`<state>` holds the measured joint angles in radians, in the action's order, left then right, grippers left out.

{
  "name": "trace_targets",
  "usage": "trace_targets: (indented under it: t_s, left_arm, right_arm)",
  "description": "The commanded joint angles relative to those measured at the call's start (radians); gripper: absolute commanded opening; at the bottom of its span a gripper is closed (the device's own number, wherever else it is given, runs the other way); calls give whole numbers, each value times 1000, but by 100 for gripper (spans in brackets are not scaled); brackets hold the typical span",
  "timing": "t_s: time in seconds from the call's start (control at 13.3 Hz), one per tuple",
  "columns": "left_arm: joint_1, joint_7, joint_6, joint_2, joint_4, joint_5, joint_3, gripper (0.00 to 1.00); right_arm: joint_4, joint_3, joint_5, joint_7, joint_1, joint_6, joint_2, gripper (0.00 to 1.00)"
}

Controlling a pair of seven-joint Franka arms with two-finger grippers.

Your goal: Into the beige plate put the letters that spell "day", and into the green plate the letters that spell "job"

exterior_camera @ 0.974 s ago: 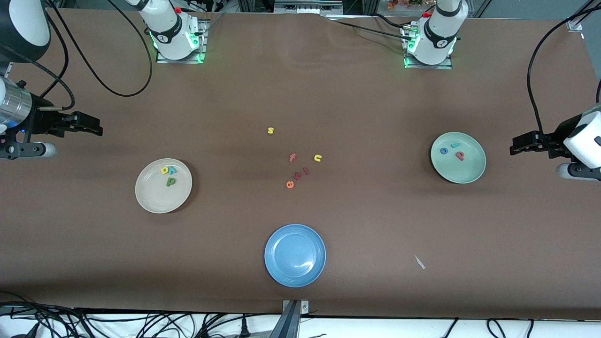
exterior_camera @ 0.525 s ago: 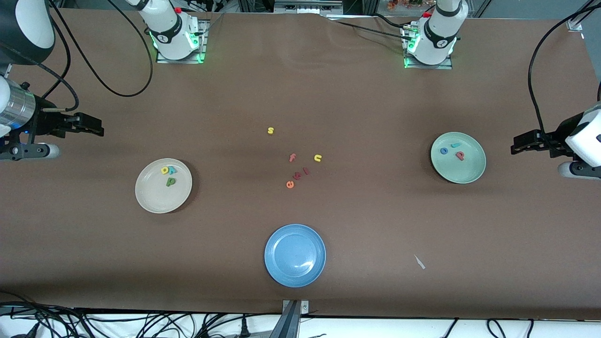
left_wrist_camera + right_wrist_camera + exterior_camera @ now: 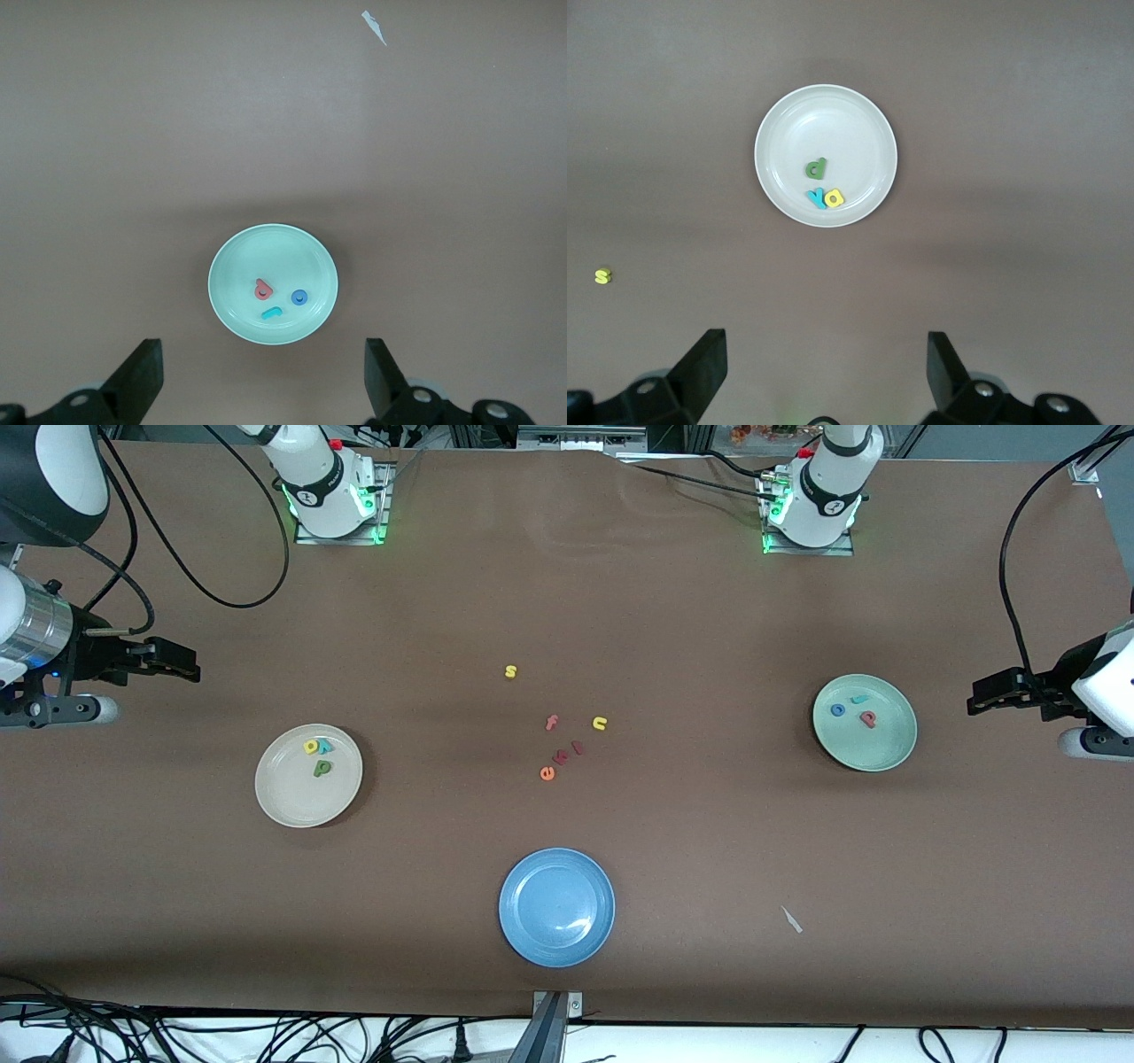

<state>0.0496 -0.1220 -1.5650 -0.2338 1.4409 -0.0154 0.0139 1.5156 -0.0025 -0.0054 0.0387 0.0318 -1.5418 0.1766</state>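
The beige plate [image 3: 301,802] [image 3: 788,133] holds the dark green "d" [image 3: 322,768] [image 3: 816,168], the yellow "a" [image 3: 311,746] [image 3: 833,198] and the teal "y" [image 3: 325,745] [image 3: 815,197]. In the green plate [image 3: 881,748] [image 3: 239,266] lie the teal "j" [image 3: 859,699] [image 3: 272,312], the blue "o" [image 3: 837,709] [image 3: 299,297] and the pinkish-red "b" [image 3: 868,718] [image 3: 263,289]. My right gripper [image 3: 190,666] [image 3: 824,363] hangs open and empty over the table at the right arm's end. My left gripper [image 3: 973,695] [image 3: 263,372] hangs open and empty over the left arm's end.
A blue plate [image 3: 556,906] sits nearest the front camera. Mid-table lie loose letters: yellow "s" [image 3: 510,671] [image 3: 602,276], pink "f" [image 3: 551,723], yellow "n" [image 3: 600,724], orange "e" [image 3: 547,773] and two dark red ones [image 3: 568,753]. A paper scrap [image 3: 791,919] [image 3: 374,27] lies nearer the front camera than the green plate.
Both grippers have barely moved, staying open. The plates and letters have not moved.
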Motion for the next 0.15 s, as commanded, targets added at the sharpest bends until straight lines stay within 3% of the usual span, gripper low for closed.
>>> trace_targets:
  t_s: [0.0,0.07]
  left_arm:
    - [1,-21,5,11,9,9,0,100]
    - [1,-21,3,10,10,9,0,100]
  right_arm:
    - [-26,1,-4,3,3,12,11,100]
    - [-26,1,-4,3,3,14,11,100]
